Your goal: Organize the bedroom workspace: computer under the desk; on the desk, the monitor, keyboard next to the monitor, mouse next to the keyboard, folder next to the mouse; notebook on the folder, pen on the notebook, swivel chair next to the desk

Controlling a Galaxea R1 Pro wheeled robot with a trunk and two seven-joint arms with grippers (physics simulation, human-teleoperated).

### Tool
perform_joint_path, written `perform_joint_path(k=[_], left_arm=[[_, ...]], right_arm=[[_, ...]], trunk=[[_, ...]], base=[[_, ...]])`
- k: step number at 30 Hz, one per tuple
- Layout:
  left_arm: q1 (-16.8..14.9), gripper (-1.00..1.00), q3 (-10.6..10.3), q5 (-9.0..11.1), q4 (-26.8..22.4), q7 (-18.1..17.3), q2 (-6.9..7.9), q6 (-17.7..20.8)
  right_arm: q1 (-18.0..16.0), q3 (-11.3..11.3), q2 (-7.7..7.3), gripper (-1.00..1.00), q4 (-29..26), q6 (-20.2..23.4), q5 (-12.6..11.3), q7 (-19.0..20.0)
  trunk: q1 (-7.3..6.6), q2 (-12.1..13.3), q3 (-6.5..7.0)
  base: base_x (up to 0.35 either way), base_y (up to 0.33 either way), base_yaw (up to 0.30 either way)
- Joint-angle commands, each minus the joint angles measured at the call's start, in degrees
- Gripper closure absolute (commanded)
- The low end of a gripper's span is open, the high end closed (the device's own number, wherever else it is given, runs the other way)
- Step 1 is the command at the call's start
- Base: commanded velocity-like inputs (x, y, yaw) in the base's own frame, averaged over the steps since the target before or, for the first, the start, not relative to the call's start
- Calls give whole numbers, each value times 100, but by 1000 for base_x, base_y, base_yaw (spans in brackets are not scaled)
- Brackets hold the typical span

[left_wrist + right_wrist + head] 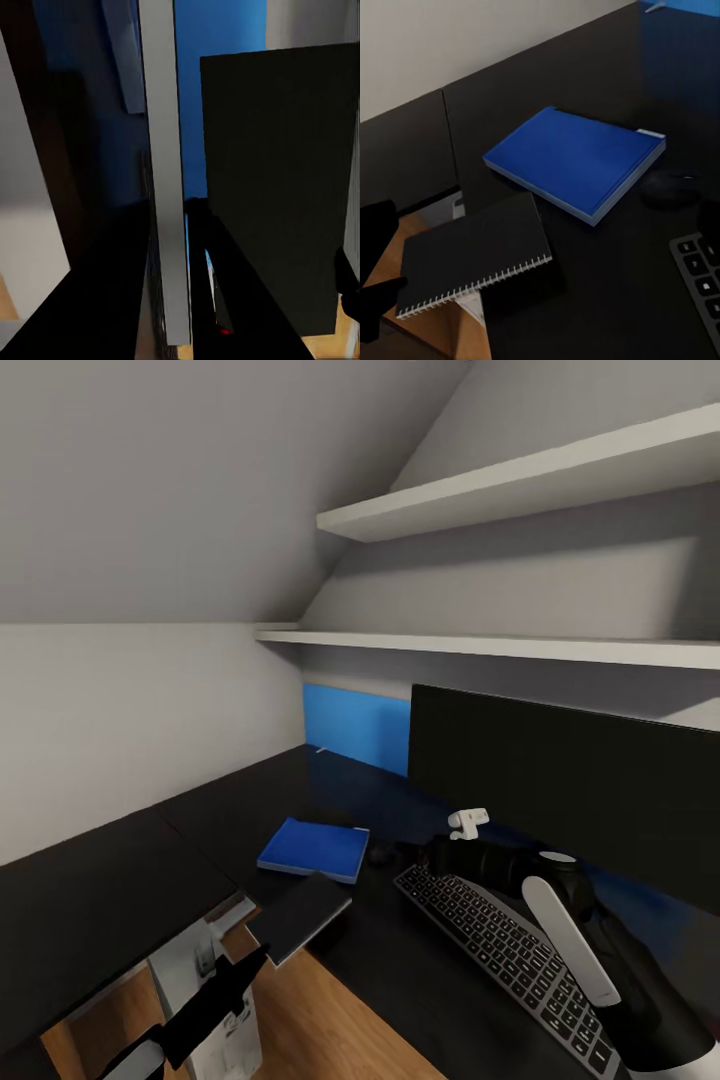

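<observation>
The blue folder (314, 848) lies flat on the black tabletop (120, 880), left of the mouse (381, 852) and keyboard (510, 945); the left fingers (262, 952) pinch the notebook (303, 913) at the near edge; the right fingers' state I cannot tell.

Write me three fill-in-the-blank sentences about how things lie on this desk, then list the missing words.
1. The flat bright-blue folder lies on the glossy ____ desk.
2. The dark spiral-bound notebook overhangs the desk's ____, beside the folder rather than on it.
3. The small dark mouse sits between the folder and the slim dark ____.

Missing words: black; edge; keyboard
</observation>
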Motion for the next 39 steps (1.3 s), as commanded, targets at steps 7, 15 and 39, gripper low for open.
perform_joint_path(k=[7,15,39], left_arm=[[4,100,-45,53,-2,-98,21,88],[8,100,-45,57,-24,-120,33,129],[65,100,6,57,-1250,379,639,1434]], right_arm=[[-5,57,-3,-100,-4,18,40,33],[-5,211,-17,-100,-5,18,43,35],[398,313,-108,-100,-6,-48,52,88]], trunk=[[-154,278,119],[-330,599,263],[-857,1562,694]], base=[[0,0,0],[0,0,0],[0,0,-37]])
